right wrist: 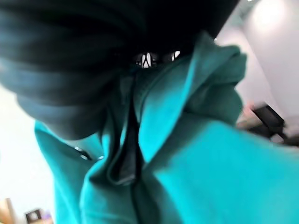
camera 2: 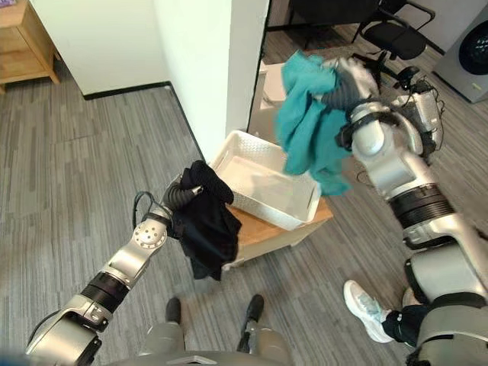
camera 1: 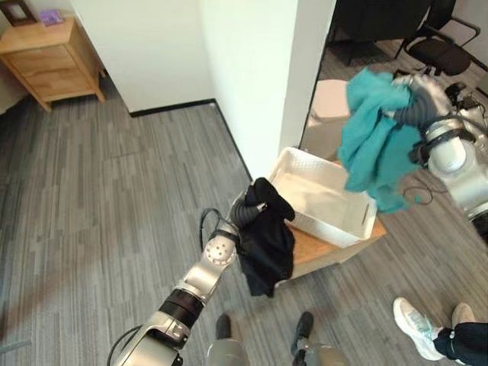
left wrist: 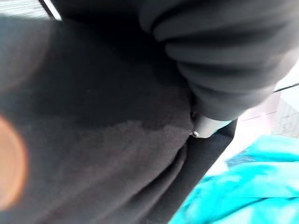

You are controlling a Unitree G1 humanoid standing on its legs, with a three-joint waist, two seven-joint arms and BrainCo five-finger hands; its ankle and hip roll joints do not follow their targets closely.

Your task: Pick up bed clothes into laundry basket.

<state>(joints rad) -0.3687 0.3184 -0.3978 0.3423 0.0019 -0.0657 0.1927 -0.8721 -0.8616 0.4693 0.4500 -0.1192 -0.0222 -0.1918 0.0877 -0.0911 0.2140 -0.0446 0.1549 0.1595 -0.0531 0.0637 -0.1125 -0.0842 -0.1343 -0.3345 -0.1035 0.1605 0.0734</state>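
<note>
I've got the black garment [camera 1: 267, 244] hanging from my left hand [camera 1: 245, 210], just beside the white laundry basket [camera 1: 324, 200]; my right hand [camera 2: 347, 85] holds the teal garment [camera 2: 309, 122] up over the basket's far side. Cloth partly hides both sets of fingers, but each hand is closed on its garment. The basket sits on a low wooden stand [camera 1: 314, 250], tight against the white wall corner [camera 1: 252, 76]. A person's white sneaker [camera 1: 415, 328] is near on the floor, an office chair [camera 1: 438, 46] behind.

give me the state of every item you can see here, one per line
white plastic laundry basket: upright on a low wooden stand, nothing in it
teal cloth garment: held up, hanging above the basket's far end
black cloth garment: lifted, dangling beside the basket's near end
left hand: shut on the black garment
right hand: shut on the teal garment
</note>
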